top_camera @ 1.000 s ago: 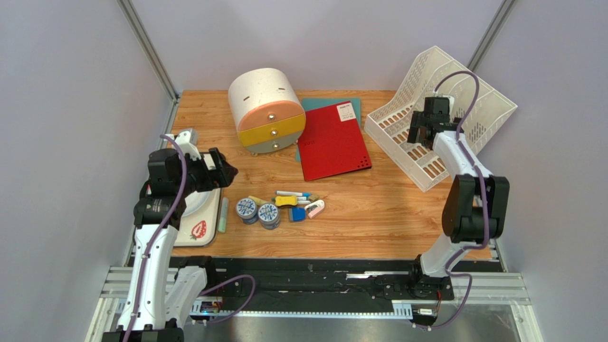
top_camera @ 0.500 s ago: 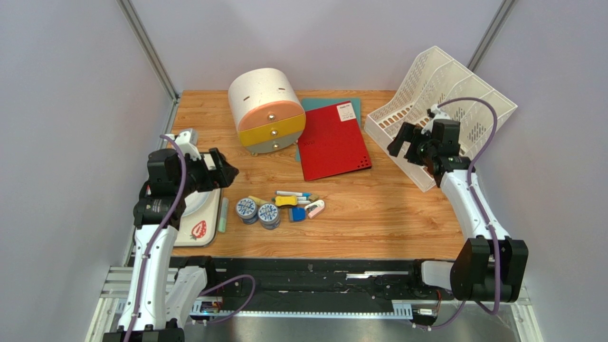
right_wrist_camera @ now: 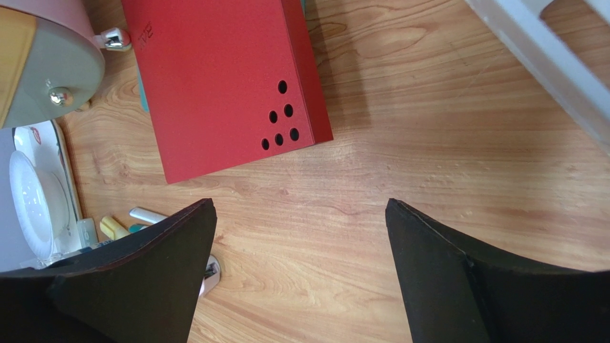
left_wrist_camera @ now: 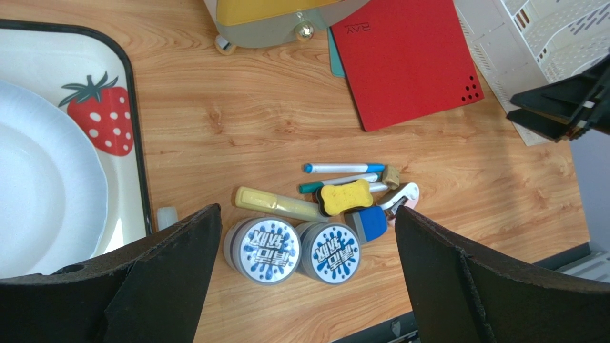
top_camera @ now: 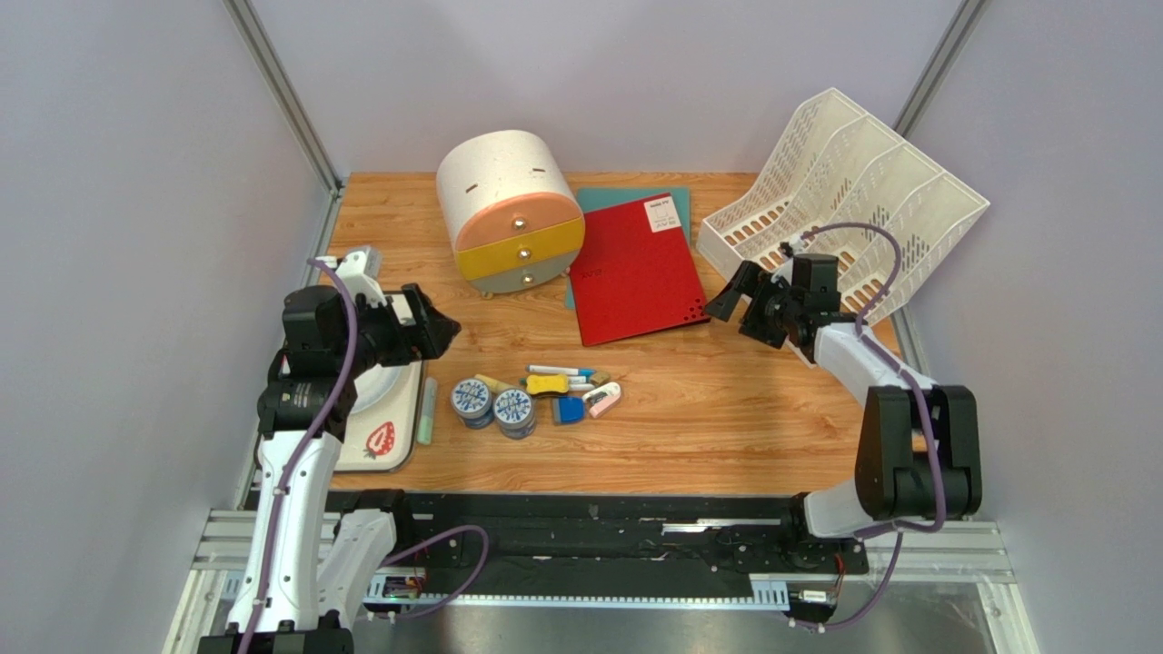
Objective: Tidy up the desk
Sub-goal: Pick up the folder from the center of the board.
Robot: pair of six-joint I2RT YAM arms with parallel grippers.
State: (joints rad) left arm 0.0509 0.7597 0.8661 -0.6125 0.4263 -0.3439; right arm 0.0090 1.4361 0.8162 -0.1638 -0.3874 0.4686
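Wood-grain desk (top_camera: 737, 409) carries a flat red folder (top_camera: 635, 273) and perforated white rack (top_camera: 833, 150).

Back centre: drum-shaped three-drawer cabinet (top_camera: 509, 211), just beside a red folder (top_camera: 636, 273) lying over a teal folder (top_camera: 601, 199). Far right: tilted white file rack (top_camera: 853, 157). Front: two blue-printed round tins (left_wrist_camera: 266, 250) side by side, markers (left_wrist_camera: 342, 168), a yellow eraser (left_wrist_camera: 344, 196). Left: strawberry-print tray (left_wrist_camera: 107, 114) bearing a white plate (left_wrist_camera: 50, 179).

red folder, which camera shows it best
The top external view: the whole red folder shows there, all four edges and its white label. The left wrist view cuts off the red folder at its far end. The right wrist view shows only the near part of the red folder, punched holes close up.
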